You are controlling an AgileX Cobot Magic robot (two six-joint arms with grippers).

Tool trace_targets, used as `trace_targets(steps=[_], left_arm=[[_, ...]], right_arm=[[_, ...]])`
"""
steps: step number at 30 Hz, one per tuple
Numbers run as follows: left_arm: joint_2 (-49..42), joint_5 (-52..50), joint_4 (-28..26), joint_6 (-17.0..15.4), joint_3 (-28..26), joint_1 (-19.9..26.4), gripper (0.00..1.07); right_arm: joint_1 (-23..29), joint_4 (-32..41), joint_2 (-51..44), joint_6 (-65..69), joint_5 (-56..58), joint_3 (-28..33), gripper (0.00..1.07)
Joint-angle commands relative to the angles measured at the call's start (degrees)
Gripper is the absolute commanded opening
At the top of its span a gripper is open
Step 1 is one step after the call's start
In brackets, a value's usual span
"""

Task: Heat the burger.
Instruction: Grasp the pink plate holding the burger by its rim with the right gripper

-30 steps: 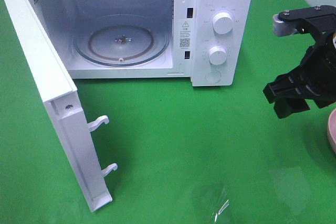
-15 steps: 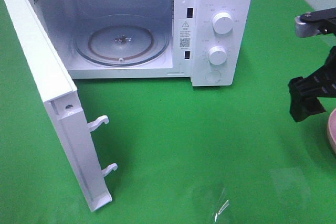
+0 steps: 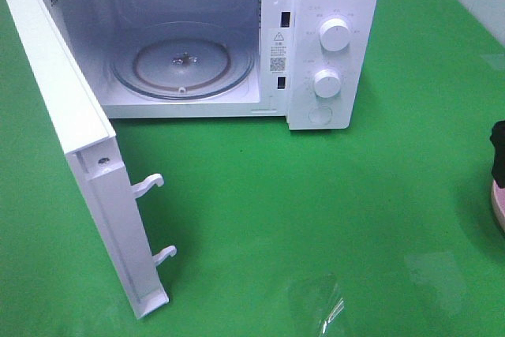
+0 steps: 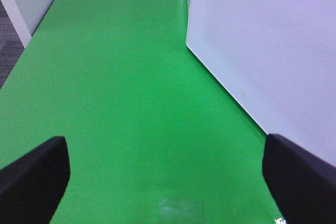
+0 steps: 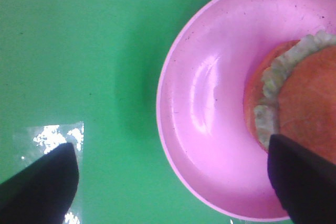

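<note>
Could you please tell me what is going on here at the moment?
The microwave sits on the green table with its door swung open and the glass turntable empty. The right tool hovers open above the pink plate carrying the burger, gripping nothing. The left tool is open too, holding nothing, over the table. The burger is not yet in the microwave.
</note>
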Motion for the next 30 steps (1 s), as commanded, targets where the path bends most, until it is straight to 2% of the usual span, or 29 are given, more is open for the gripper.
trace_targets(steps=[1, 15, 30], left_arm=[[-0.9, -0.9, -0.2, 0.1, 0.1, -0.1, 0.91], [-0.9, -0.9, -0.2, 0.1, 0.1, -0.1, 0.91], [-0.9, -0.9, -0.2, 0.1, 0.1, -0.1, 0.91]], right_arm=[[-1.3, -0.2, 0.5, -0.9, -1.3, 0.9, 0.91], [-1.3, 0.0, 13.8, -0.8, -7.8, 1.7, 0.88], [-1.3, -0.2, 22.9, -0.2, -13.7, 1.7, 0.85]])
